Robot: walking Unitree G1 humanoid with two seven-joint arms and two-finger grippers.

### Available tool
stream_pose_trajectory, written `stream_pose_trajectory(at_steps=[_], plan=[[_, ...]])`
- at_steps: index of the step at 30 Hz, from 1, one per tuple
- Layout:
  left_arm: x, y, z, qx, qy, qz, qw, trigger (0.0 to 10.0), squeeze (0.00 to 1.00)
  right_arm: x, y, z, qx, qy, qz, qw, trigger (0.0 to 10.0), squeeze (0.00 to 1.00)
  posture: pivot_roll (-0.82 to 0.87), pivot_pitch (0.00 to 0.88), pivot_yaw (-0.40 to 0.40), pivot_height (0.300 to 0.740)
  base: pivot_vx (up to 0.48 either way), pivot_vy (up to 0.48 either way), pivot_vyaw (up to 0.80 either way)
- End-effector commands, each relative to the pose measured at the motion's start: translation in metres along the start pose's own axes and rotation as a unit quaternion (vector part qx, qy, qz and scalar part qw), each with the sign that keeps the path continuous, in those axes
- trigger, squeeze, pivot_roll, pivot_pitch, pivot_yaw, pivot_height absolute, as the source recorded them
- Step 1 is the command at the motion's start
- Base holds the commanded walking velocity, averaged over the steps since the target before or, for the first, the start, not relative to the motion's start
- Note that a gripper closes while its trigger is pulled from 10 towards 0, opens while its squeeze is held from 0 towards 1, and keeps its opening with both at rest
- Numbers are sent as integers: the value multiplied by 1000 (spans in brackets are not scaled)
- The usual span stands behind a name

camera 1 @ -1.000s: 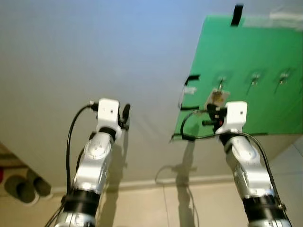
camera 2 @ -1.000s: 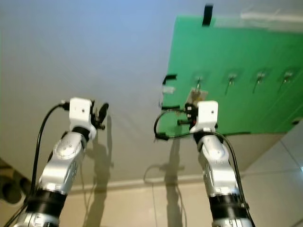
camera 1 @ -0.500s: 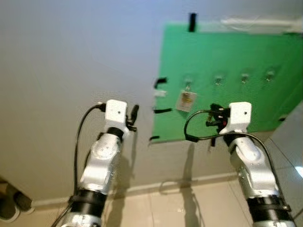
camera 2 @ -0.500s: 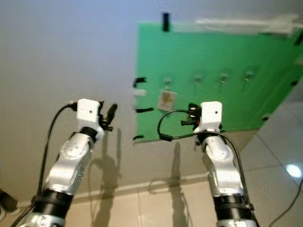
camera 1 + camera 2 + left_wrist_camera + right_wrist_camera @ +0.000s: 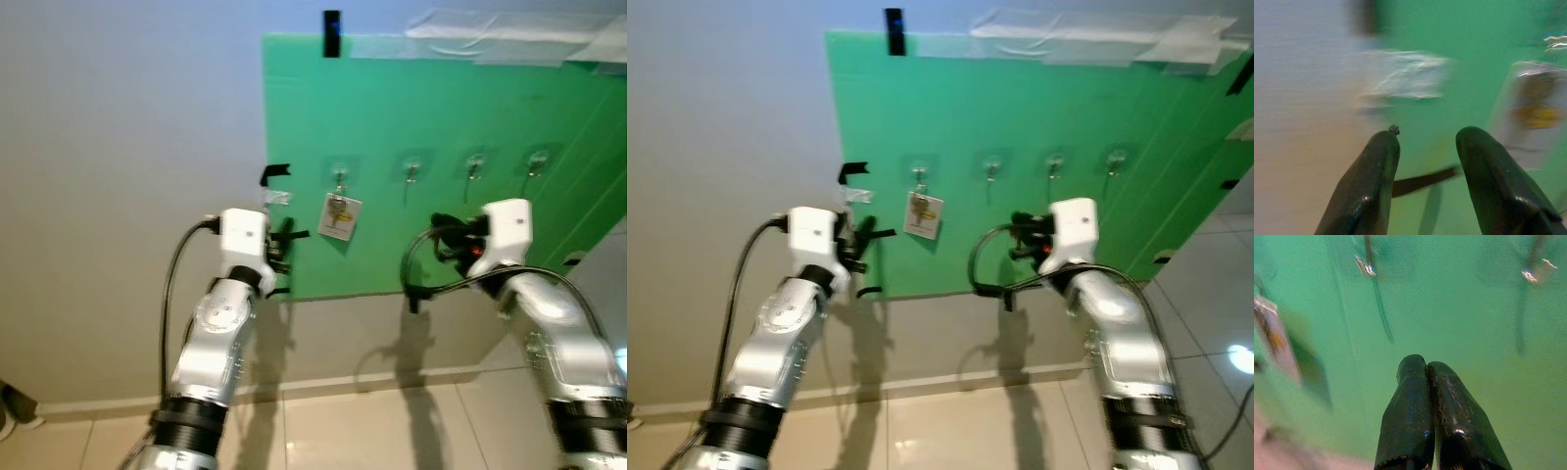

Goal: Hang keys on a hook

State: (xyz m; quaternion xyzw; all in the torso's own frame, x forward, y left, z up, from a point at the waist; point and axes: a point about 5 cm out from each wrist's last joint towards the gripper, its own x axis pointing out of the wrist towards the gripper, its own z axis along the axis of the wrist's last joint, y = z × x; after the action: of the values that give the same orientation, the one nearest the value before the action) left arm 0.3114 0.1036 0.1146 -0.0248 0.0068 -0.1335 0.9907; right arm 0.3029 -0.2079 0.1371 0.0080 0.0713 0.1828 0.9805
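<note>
Already the keys [image 5: 338, 215] hang lengthwise from the leftmost hook [image 5: 339, 177] on the green board [image 5: 441, 117]. The left end effector [image 5: 283, 244], fingers apart and empty, sits nearer, just left; the right end effector [image 5: 446, 238], pressed closed, apparently holds nothing.

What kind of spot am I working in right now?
Probably a home entryway: a plain wall with a taped-up green board carrying a row of hooks, keys hanging on the leftmost, and tiled floor below.
</note>
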Motion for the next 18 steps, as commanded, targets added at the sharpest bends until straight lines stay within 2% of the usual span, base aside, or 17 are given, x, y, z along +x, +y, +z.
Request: stream_pose_trajectory(at_steps=[1,3,5,8,11,14,18], plan=[[-2,11,2,-1,-3,11,1000,10000,0,-2,6,22,30,-26,64,997,10000,0,-12,0,-7,740,0,0,0],[-1,11,2,0,-2,11,1000,10000,0,-2,4,25,35,-32,64,997,10000,0,-12,0,-7,740,0,0,0],[0,11,3,-2,-2,10,1000,10000,0,-3,3,36,64,-63,80,993,10000,0,-14,0,1,740,0,0,0],[1,10,4,-4,-2,6,1000,10000,0,-5,5,48,110,-91,109,984,10000,0,-17,0,7,740,0,0,0],[1,10,4,-1,0,-1,1000,10000,0,-9,7,57,168,-114,143,969,10000,0,-15,0,17,740,0,0,0],[3,11,5,2,0,-4,1000,10000,0,-12,2,62,218,-136,148,955,10000,0,-12,0,24,740,0,0,0],[5,12,7,6,-1,-7,1000,10000,0,-12,-4,64,242,-151,137,949,10000,0,-11,0,32,740,0,0,0]])
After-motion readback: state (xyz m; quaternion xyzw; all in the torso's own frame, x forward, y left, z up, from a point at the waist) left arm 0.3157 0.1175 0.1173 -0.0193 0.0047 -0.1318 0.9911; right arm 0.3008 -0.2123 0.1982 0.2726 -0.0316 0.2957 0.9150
